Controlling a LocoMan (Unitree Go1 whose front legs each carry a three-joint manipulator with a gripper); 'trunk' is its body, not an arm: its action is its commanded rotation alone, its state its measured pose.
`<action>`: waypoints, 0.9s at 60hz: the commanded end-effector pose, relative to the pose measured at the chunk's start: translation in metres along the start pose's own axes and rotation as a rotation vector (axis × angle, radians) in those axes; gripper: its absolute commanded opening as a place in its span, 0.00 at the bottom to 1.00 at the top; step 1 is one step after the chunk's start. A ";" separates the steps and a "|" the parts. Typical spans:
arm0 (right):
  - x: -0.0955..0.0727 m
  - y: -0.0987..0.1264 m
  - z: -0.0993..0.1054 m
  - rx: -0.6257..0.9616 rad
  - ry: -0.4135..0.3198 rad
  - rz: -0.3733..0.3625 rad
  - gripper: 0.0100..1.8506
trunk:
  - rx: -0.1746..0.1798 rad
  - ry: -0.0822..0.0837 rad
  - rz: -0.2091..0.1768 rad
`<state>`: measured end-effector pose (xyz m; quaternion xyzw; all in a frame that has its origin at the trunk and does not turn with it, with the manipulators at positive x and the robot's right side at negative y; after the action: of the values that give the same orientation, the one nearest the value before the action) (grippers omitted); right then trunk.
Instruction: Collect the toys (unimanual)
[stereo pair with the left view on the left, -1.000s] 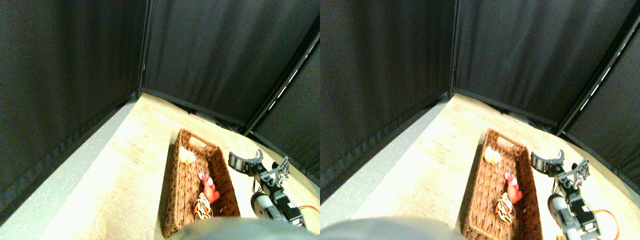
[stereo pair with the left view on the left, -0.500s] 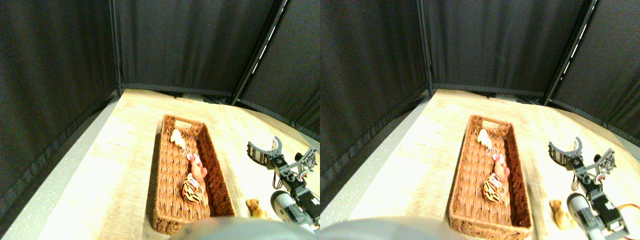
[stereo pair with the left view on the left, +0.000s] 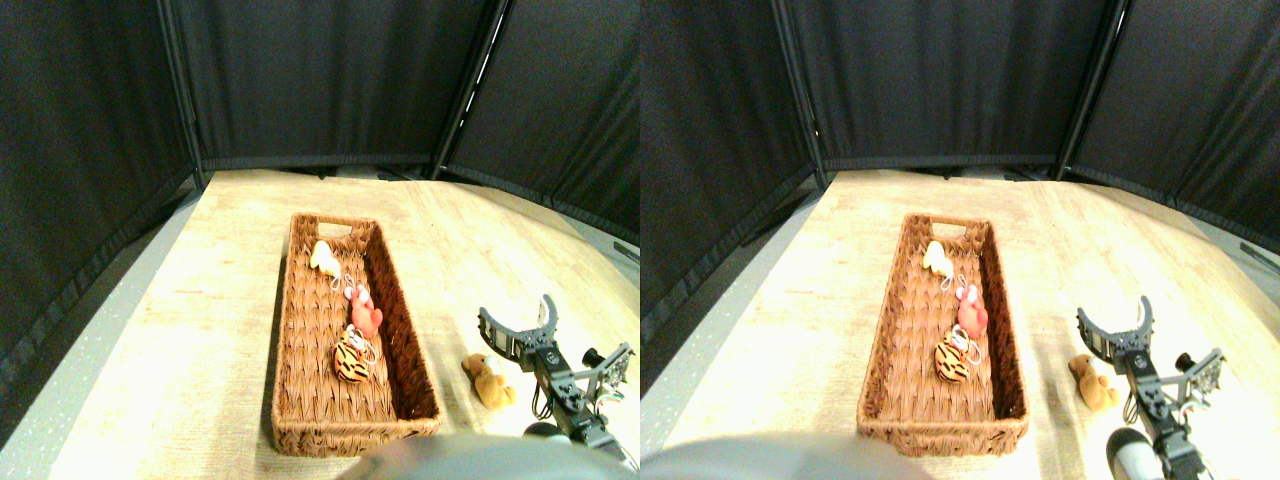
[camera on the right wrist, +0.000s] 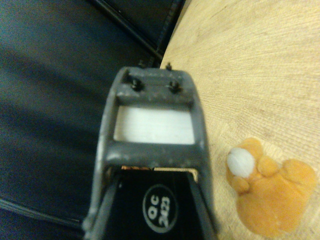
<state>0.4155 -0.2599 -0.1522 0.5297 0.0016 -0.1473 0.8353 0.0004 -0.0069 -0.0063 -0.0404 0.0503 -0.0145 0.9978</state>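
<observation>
Orange bear toy (stereo pair with the left view on the left: 489, 382) lay beside the right gripper (stereo pair with the left view on the left: 517, 322), jaws spread and empty; a careless descent risked nudging it away.

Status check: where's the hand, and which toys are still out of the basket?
Right hand open, empty, beside the orange toy. Orange toy on the floor, right of the basket. Tiger, red toy, pale yellow toy in basket. Nothing between hand and toy.

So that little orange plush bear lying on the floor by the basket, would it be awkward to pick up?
Probably not. The orange bear looks soft and stuffed, so it should squash and give rather than slip. It seems light for its size. Lying flat on the wooden floor, it is unlikely to roll when the tool nudges it.
</observation>
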 end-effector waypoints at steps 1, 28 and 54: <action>-0.009 -0.002 -0.004 0.039 -0.022 -0.042 0.43 | -0.029 -0.013 -0.031; -0.035 -0.040 -0.026 0.136 0.029 -0.178 0.46 | -0.052 -0.004 -0.019; -0.010 -0.080 -0.027 0.174 0.050 -0.248 0.37 | -0.060 -0.009 -0.012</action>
<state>0.3834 -0.2611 -0.2334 0.5975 0.0840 -0.2401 0.7605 -0.0003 -0.0046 -0.0049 -0.0575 0.0502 -0.0191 0.9969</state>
